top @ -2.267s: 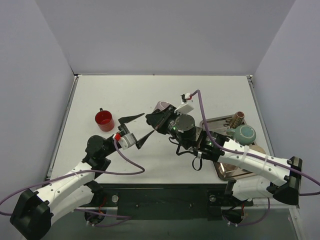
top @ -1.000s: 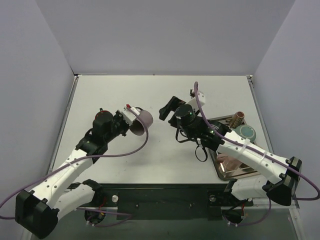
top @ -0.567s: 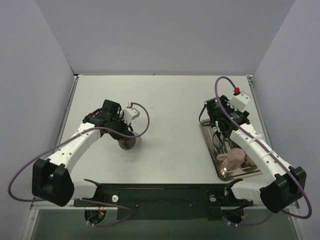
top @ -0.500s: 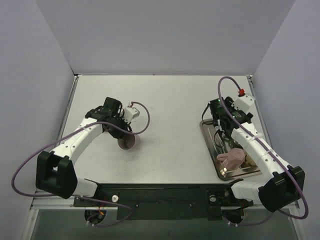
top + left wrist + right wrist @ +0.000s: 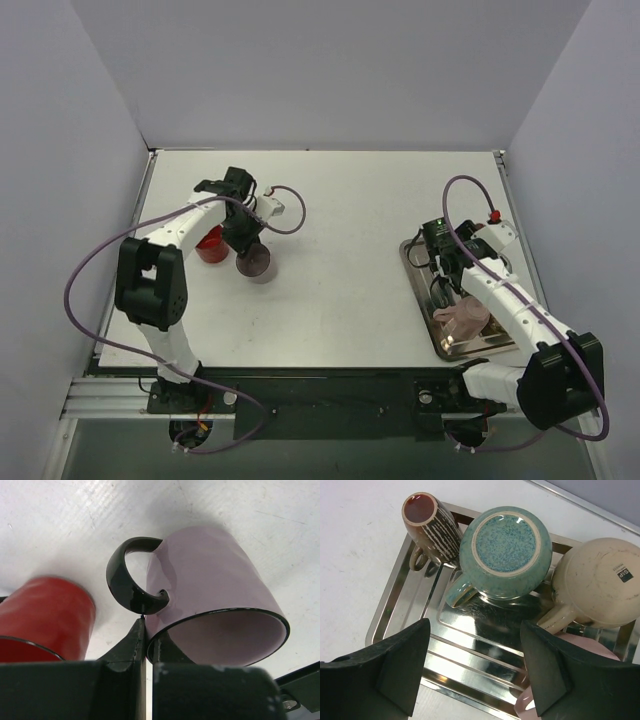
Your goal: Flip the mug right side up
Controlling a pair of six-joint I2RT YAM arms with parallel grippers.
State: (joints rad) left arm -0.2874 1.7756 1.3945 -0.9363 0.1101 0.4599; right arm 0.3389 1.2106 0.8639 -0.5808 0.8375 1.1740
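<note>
The purple mug with a black handle sits mouth-up on the table, beside a red cup. My left gripper is shut on its rim wall just by the handle, one finger inside the mug and one outside. In the top view the left gripper comes down on the mug from the back. My right gripper hangs open over the metal tray, with nothing between its fingers; in the top view that gripper is at the tray's back left.
The tray at the right holds an upside-down teal mug, an upside-down beige mug, an upside-down brown striped cup and a pink mug on its side. The red cup stands close left of the purple mug.
My left arm has set the purple mug down beside the red cup. My right arm has swung away to the tray, its jaws a little narrower.
</note>
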